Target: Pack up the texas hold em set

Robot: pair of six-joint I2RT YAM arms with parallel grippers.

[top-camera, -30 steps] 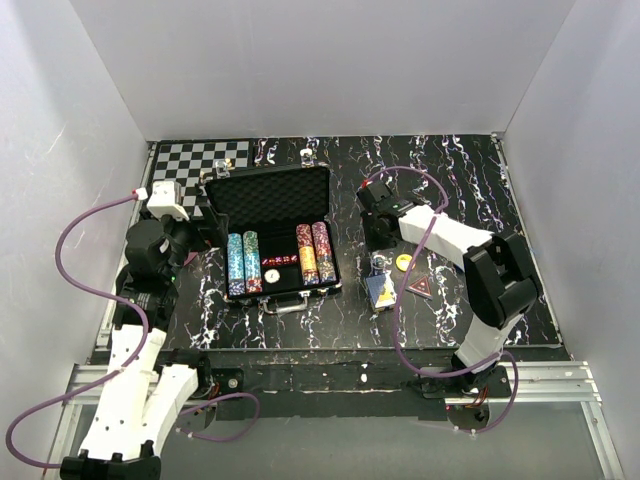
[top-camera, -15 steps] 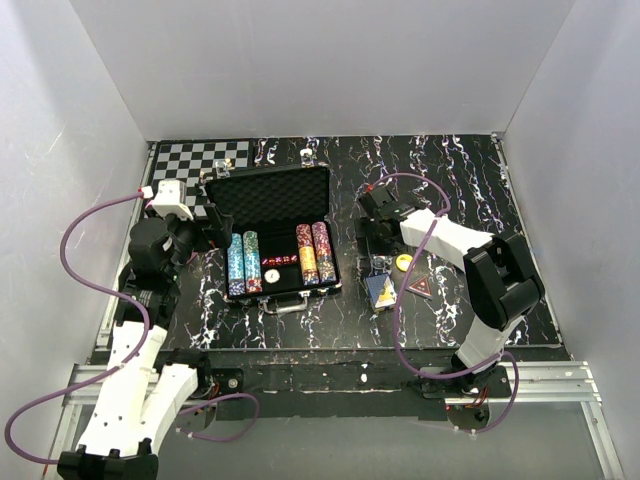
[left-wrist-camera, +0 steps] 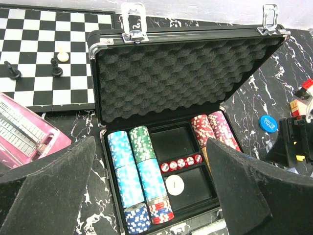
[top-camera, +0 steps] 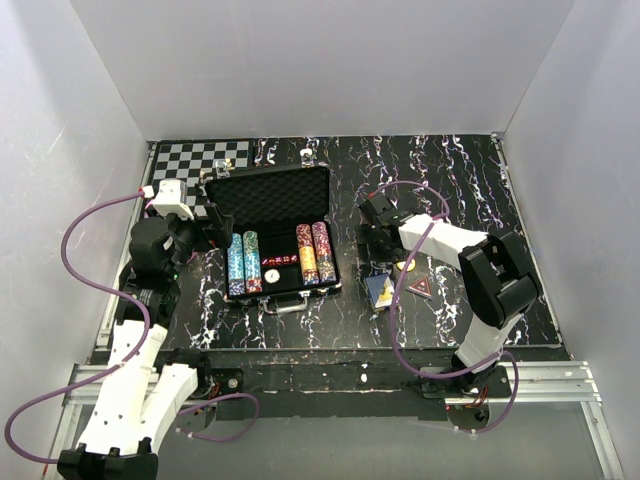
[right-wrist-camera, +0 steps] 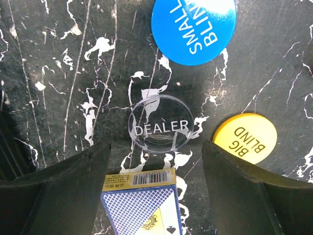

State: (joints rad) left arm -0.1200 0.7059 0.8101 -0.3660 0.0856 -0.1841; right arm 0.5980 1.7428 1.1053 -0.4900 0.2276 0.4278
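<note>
At the left-centre of the tabletop (top-camera: 450, 170), the briefcase (top-camera: 270, 192) lies with its foam-lined lid thrown back, and the packing looks roughly half done. The chip rows (left-wrist-camera: 128, 169) fill both sides of the tray, with red dice (left-wrist-camera: 181, 161) and one white button (left-wrist-camera: 174, 184) in the middle wells. Outside the case, on its right, lie the DEALER button (right-wrist-camera: 159, 129), the SMALL BLIND button (right-wrist-camera: 193, 27), the BIG BLIND button (right-wrist-camera: 244, 138) and a blue card deck (right-wrist-camera: 142, 205). The lid and latches are not yet shut.

The right hand (right-wrist-camera: 154, 156) hangs over these loose pieces with fingers spread, pinching nothing. The left hand (left-wrist-camera: 150, 147) faces the case, spread wide and empty.

The tabletop is black with white marbling. A chessboard (top-camera: 200, 157) sits at its far left corner, and plain white walls close it in on three sides.
</note>
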